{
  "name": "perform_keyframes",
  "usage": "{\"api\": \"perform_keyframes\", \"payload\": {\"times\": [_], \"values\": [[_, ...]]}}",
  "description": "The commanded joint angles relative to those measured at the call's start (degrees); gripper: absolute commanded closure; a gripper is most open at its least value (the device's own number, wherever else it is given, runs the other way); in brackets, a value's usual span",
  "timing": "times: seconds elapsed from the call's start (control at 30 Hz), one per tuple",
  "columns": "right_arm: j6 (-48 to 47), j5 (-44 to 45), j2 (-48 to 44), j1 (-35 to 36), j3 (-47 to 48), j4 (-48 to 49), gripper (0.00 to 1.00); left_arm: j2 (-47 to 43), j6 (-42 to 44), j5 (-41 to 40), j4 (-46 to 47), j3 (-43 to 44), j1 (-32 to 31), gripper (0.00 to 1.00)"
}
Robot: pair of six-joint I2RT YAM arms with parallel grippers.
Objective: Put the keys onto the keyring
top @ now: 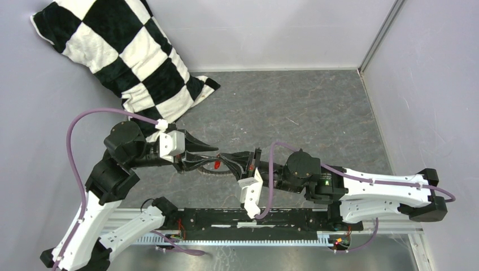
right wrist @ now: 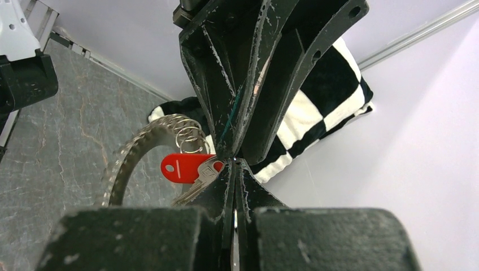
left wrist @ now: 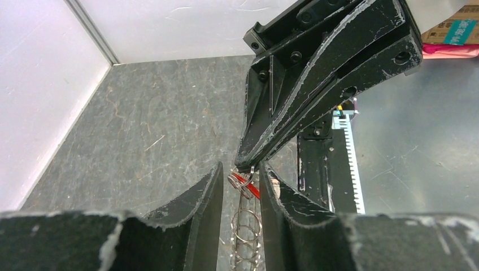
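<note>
My right gripper (right wrist: pixel 234 164) is pinched shut on the key (right wrist: pixel 183 167), its red tag just left of my tips. My left gripper (left wrist: pixel 241 169) is narrow and straddles the coils of the ring (right wrist: pixel 127 152); I cannot tell if it presses them. Both meet mid-table, toward the near side. Bare table (top: pixel 294 113) lies open far and right. The pillow (top: pixel 130 51) crowds the far left, and the rail (top: pixel 254 217) lines the near edge.

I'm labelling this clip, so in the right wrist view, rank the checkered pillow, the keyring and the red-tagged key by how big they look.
1. checkered pillow, though partly hidden behind the left gripper
2. keyring
3. red-tagged key
</note>
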Motion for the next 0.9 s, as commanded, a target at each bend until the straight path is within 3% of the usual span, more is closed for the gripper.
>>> {"api": "perform_keyframes", "payload": {"times": [0.0, 0.23, 0.5, 0.87], "values": [[0.11, 1.8, -1.09, -0.2, 2.97, 3.51, 0.99, -1.0, -0.32, -3.03, -0.85, 0.08, 0.41, 0.63], [-0.02, 1.38, -2.14, -0.53, 1.5, 4.47, 0.99, -2.21, 3.65, -9.79, -3.2, 3.01, 1.27, 0.66], [0.73, 1.66, -0.9, -0.59, 3.15, 3.64, 0.99, -2.28, 1.49, -2.93, -3.34, 0.61, 2.12, 0.74], [1.11, 2.43, -0.89, -0.73, 3.06, 4.07, 0.99, -0.43, -0.22, -2.05, -2.76, 0.23, 2.14, 0.75]]}}
